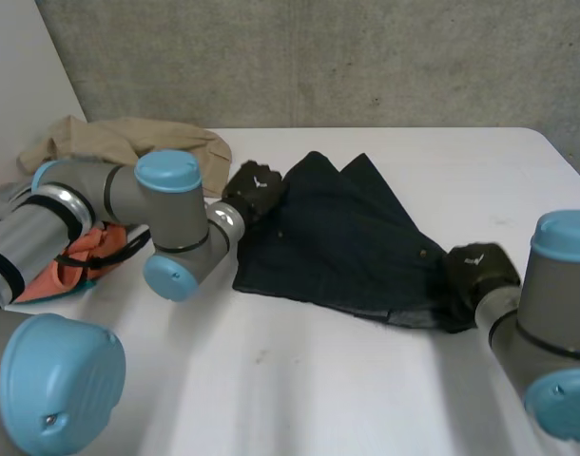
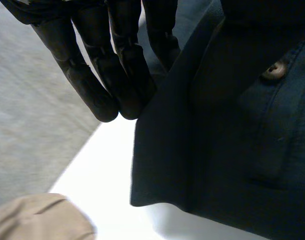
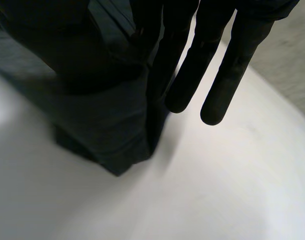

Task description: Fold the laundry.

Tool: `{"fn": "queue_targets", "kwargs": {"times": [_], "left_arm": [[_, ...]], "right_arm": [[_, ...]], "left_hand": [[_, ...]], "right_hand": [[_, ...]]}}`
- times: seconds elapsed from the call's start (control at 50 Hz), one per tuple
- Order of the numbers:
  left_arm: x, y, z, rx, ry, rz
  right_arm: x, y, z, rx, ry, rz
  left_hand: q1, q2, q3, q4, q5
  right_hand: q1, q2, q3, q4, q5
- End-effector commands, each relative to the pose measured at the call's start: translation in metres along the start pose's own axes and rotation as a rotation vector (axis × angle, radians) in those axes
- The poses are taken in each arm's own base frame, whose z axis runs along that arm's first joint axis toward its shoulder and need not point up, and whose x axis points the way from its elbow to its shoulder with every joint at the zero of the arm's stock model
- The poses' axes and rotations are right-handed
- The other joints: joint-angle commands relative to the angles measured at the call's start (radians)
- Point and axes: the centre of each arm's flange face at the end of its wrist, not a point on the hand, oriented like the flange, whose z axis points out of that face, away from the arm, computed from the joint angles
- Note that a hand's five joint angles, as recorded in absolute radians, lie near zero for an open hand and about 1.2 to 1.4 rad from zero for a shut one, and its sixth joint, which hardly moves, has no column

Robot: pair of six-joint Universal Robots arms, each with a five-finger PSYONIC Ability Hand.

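Evidently the dark garment (image 1: 338, 237) is flanked mid-frame by the left hand (image 1: 254, 187) and right hand (image 1: 480, 269), both held straight-fingered at opposite edges, presumably for folding.

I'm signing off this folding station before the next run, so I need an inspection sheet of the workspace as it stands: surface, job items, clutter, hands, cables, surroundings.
surface: white table, carrying all the laundry.
job's things: dark blue garment lying creased and partly spread mid-table; a button shows on it.
clutter: tan garment heaped at the far left corner; orange cloth bunched beside the left arm.
hands: left hand at the dark garment's far left corner, fingers straight beside its edge; right hand at its near right corner, fingers straight.
cables: a black cable by the left arm, over the orange cloth.
surroundings: grey concrete wall behind the table.
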Motion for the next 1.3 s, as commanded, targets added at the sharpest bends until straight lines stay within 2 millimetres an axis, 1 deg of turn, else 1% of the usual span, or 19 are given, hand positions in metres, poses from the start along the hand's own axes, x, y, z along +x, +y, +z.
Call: {"fn": "queue_targets", "kwargs": {"times": [0.02,0.12,0.14,0.24,0.32,0.42,0.44,0.46,0.48,0.5,0.52,0.62,0.74,0.8,0.86,0.96,1.04,1.18,1.3], "left_arm": [[-0.031,-0.063,-0.037,0.019,-0.202,-0.039],[-0.036,-0.108,-0.082,0.077,-0.264,-0.117],[-0.031,-0.118,-0.096,0.09,-0.268,-0.147],[0.002,-0.138,-0.13,0.141,-0.234,-0.224],[0.043,-0.133,-0.141,0.123,-0.177,-0.271],[0.098,-0.114,-0.142,0.067,-0.084,-0.311],[0.113,-0.109,-0.14,0.057,-0.051,-0.316],[0.122,-0.106,-0.137,0.047,-0.034,-0.324],[0.124,-0.102,-0.134,0.032,-0.033,-0.325],[0.122,-0.103,-0.133,0.028,-0.038,-0.325],[0.118,-0.105,-0.133,0.023,-0.048,-0.33],[0.085,-0.121,-0.146,-0.013,-0.089,-0.343],[0.024,-0.142,-0.168,0.027,-0.155,-0.384],[-0.005,-0.133,-0.177,0.011,-0.196,-0.386],[-0.016,-0.119,-0.181,-0.028,-0.199,-0.385],[-0.012,-0.057,-0.19,-0.229,-0.155,-0.392],[0.001,-0.021,-0.192,-0.346,-0.106,-0.396],[0.022,0.012,-0.179,-0.411,-0.036,-0.406],[0.033,0.024,-0.167,-0.411,-0.038,-0.395]], "right_arm": [[0.041,-0.052,0.034,0.231,0.141,0.003],[0.063,-0.108,0.059,0.468,0.205,0.006],[0.071,-0.127,0.066,0.552,0.229,0.014],[0.075,-0.158,0.094,0.732,0.221,0.066],[0.062,-0.153,0.124,0.804,0.116,0.132],[0.044,-0.124,0.155,0.818,-0.004,0.185],[0.042,-0.11,0.165,0.808,-0.018,0.187],[0.041,-0.106,0.168,0.796,-0.018,0.186],[0.04,-0.099,0.17,0.772,-0.022,0.189],[0.042,-0.09,0.172,0.712,-0.017,0.194],[0.045,-0.087,0.171,0.686,-0.012,0.195],[0.072,-0.09,0.148,0.53,0.041,0.218],[0.1,-0.12,0.07,0.327,0.065,0.267],[0.099,-0.122,0.031,0.216,0.039,0.274],[0.091,-0.116,0.005,0.127,-0.002,0.273],[0.049,-0.086,-0.04,-0.042,-0.142,0.214],[0.012,-0.056,-0.051,-0.089,-0.235,0.129],[-0.039,-0.016,-0.045,0.019,-0.282,0.017],[-0.063,-0.003,-0.034,0.093,-0.271,-0.016]], "left_hand": [[0.253,0.203,0.213,0.203,0.233],[0.253,0.203,0.213,0.203,0.233],[0.253,0.203,0.213,0.203,0.233],[0.253,0.203,0.213,0.203,0.233],[0.253,0.203,0.213,0.203,0.233],[0.253,0.203,0.213,0.203,0.233],[-0.09,-0.14,-0.129,-0.14,-0.109],[-0.477,-0.527,-0.516,-0.527,-0.496],[-0.699,-0.749,-0.738,-0.749,-0.718],[-0.771,-0.821,-0.81,-0.821,-0.79],[-0.85,-0.9,-0.889,-0.9,-0.869],[-0.969,-1.019,-1.008,-1.019,-0.988],[-0.969,-1.019,-1.008,-1.019,-0.988],[-0.969,-1.019,-1.008,-1.019,-0.988],[-0.969,-1.019,-1.008,-1.019,-0.988],[-0.927,-0.978,-0.967,-0.977,-0.947],[-0.837,-0.887,-0.876,-0.887,-0.856],[-0.795,-0.846,-0.835,-0.845,-0.815],[-0.701,-0.752,-0.741,-0.751,-0.721]], "right_hand": [[0.288,0.223,0.216,0.208,0.249],[0.288,0.223,0.216,0.208,0.249],[0.288,0.223,0.216,0.208,0.249],[0.288,0.223,0.216,0.208,0.249],[0.288,0.223,0.216,0.208,0.249],[0.288,0.223,0.216,0.208,0.249],[0.288,0.223,0.216,0.208,0.249],[0.134,0.068,0.062,0.054,0.095],[-0.089,-0.154,-0.16,-0.169,-0.127],[-0.652,-0.717,-0.724,-0.732,-0.691],[-0.852,-0.918,-0.924,-0.932,-0.891],[-0.934,-0.999,-1.005,-1.014,-0.972],[-0.934,-0.999,-1.005,-1.014,-0.972],[-0.934,-0.999,-1.005,-1.014,-0.972],[-0.934,-0.999,-1.005,-1.014,-0.972],[-0.934,-0.999,-1.005,-1.014,-0.972],[-0.934,-0.999,-1.005,-1.014,-0.972],[-0.778,-0.844,-0.85,-0.859,-0.817],[-0.693,-0.758,-0.765,-0.773,-0.732]]}}
